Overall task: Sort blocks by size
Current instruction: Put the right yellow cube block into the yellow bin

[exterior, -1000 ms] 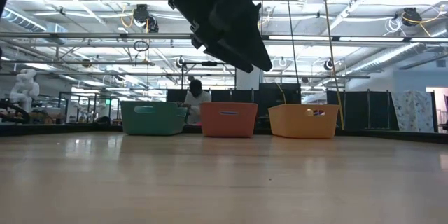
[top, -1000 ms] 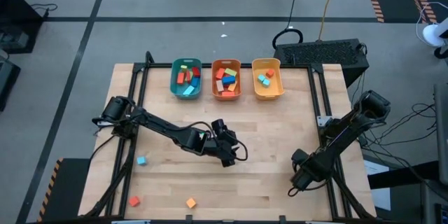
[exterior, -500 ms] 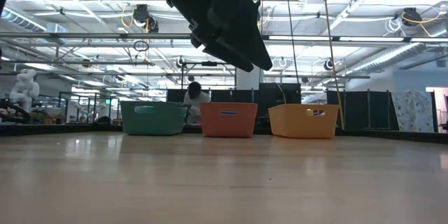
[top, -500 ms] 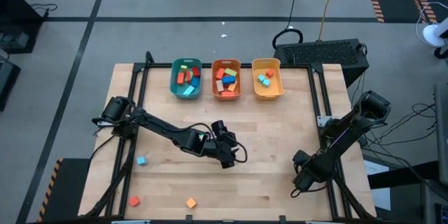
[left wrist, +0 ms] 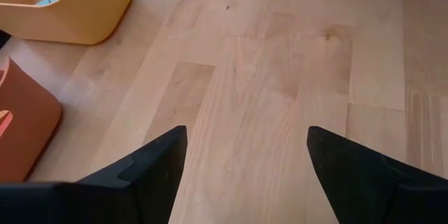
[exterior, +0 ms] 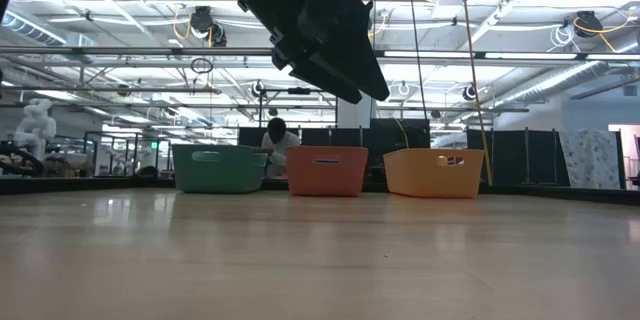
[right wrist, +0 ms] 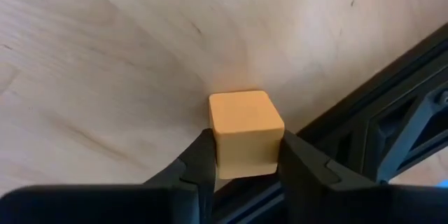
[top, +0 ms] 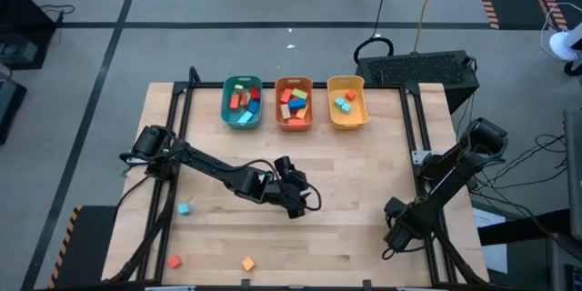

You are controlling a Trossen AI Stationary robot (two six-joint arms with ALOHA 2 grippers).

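Observation:
An orange cube block (right wrist: pixel 246 133) sits on the wood by the table's near right corner, close to the black frame rail (right wrist: pixel 392 112). My right gripper (right wrist: pixel 246 155) (top: pixel 394 238) is shut on it; in the high view the gripper hides the cube. My left gripper (left wrist: pixel 245 147) (top: pixel 305 202) hangs open over bare wood at mid-table with nothing between its fingers. Three loose blocks lie near the front left: a blue one (top: pixel 184 208), a red one (top: pixel 174 261) and an orange one (top: pixel 247 263). My right gripper pinches the cube's two opposite side faces (right wrist: pixel 222 147) between its two fingers, low on the cube. The fingers come from above, pointing steeply down. The cube stands square; whether its underside is still on the table cannot be told.
Three bins with sorted blocks stand in a row at the far edge: teal (top: pixel 242 102), orange (top: pixel 294 102), yellow (top: pixel 346 102). The black frame rail runs right beside the held cube. Bare wood lies between the two arms. A person shows in the room behind the bins (exterior: pixel 278 138).

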